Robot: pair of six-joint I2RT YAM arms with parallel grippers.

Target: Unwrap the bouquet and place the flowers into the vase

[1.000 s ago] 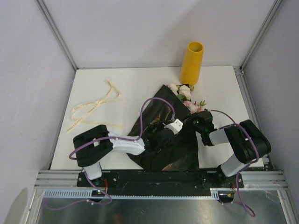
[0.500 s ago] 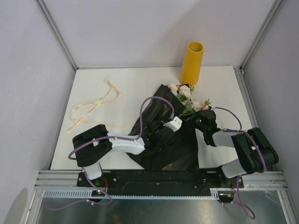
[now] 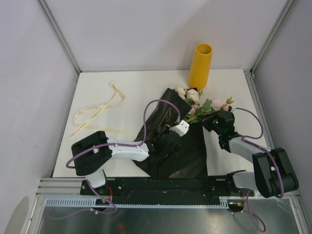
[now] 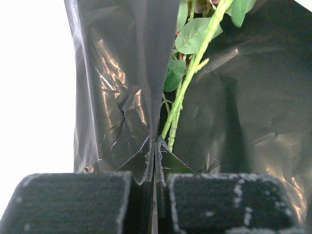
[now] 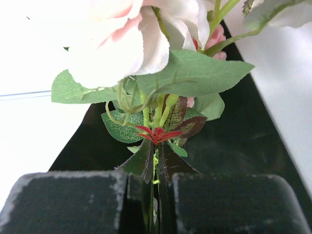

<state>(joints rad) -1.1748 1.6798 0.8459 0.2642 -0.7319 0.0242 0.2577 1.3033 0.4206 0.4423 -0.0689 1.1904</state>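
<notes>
Left gripper (image 4: 155, 163), jaws clamped on black wrapping sheet (image 4: 112, 97) on near side of vase (image 3: 200, 66); right gripper (image 5: 155, 163), jaws clamped on stems of flowers (image 5: 122, 44), blooms near vase base.

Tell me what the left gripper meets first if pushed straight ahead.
The left gripper is shut on the black wrap, so more of that fold comes first, then probably the green stems, though depth is unclear.
</notes>
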